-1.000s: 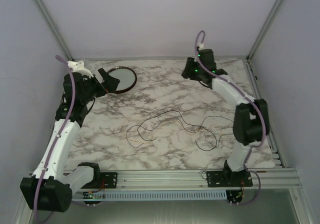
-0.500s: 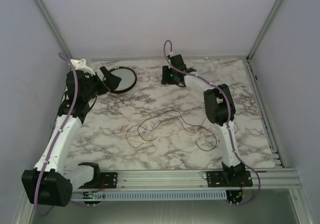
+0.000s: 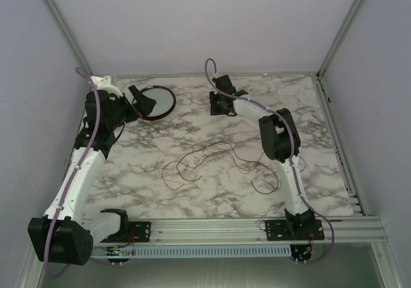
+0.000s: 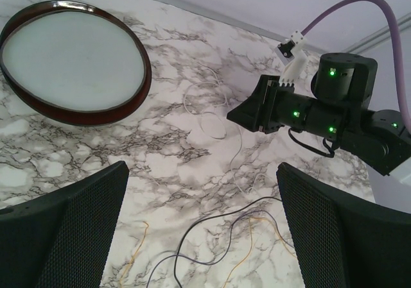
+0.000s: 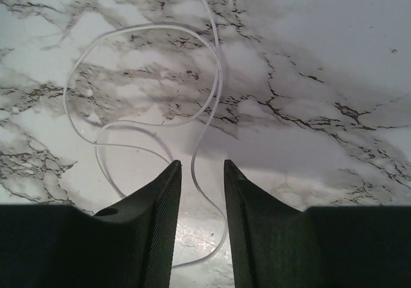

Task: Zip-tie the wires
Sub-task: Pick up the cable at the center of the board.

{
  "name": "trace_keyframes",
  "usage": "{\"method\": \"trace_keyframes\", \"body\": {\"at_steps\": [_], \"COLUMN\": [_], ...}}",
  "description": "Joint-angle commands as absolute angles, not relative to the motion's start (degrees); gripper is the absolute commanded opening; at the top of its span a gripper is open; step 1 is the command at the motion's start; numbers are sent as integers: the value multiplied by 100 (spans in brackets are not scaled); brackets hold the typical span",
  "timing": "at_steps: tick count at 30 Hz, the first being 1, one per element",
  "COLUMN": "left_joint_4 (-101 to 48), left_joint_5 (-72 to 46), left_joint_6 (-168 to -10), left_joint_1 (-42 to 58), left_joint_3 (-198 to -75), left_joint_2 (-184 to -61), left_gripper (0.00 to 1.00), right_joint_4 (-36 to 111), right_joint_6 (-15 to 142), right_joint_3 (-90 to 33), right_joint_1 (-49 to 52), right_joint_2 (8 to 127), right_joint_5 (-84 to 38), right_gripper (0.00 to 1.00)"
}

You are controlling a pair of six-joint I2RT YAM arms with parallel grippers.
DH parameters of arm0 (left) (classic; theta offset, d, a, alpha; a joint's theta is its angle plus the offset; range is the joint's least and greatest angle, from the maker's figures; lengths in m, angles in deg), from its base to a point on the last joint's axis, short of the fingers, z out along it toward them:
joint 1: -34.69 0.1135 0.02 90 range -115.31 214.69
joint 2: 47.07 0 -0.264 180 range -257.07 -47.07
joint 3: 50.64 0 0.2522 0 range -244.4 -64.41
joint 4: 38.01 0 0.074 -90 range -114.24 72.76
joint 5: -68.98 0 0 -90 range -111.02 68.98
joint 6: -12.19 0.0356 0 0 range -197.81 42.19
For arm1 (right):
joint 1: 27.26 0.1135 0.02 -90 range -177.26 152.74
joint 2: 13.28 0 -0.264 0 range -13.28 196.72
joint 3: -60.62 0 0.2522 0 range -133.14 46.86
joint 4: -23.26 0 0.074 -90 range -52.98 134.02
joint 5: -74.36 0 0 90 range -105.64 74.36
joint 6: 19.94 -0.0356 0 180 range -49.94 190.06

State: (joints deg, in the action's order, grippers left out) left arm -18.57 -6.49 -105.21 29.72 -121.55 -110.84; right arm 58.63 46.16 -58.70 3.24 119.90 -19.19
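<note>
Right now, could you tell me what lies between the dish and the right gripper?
A thin white looped strand on the marble table, clearest in the right wrist view.

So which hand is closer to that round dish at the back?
The left. The left hand hangs right by the left edge of the dish. The right hand is well off to the dish's right, over the far middle of the table.

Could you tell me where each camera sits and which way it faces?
Top external: above, behind the robot, looking down on the table; left arm, right arm show.
Left wrist: looks across at the dish and right hand; own fingers frame it.
Right wrist: looks down at a white strand; own fingers below.
Both wrist views share that strand.
</note>
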Motion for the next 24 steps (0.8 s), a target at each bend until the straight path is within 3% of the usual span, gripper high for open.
{"method": "trace_keyframes", "body": {"at_steps": [1,7,24], "left_joint_4": [-2105,-2091,-3557], "left_joint_5": [-577,-548,421], "left_joint_6": [-10427,-10276,-10745], "left_joint_1": [2968,2968,2977], "left_joint_3": [-12119,-12180,-12889], "left_joint_2": [-11076,-11057,-11444], "left_gripper": [100,100,100], "right_joint_4": [5963,6081,6236], "right_joint_6": [4774,5004,5608], "right_joint_3": [-5933,-6001,-6967], "right_joint_1": [402,403,250], "right_joint_2": [12059,11961,9922], "right_joint_5": [-1693,-1576,-253], "right_gripper": [28,0,0]}}
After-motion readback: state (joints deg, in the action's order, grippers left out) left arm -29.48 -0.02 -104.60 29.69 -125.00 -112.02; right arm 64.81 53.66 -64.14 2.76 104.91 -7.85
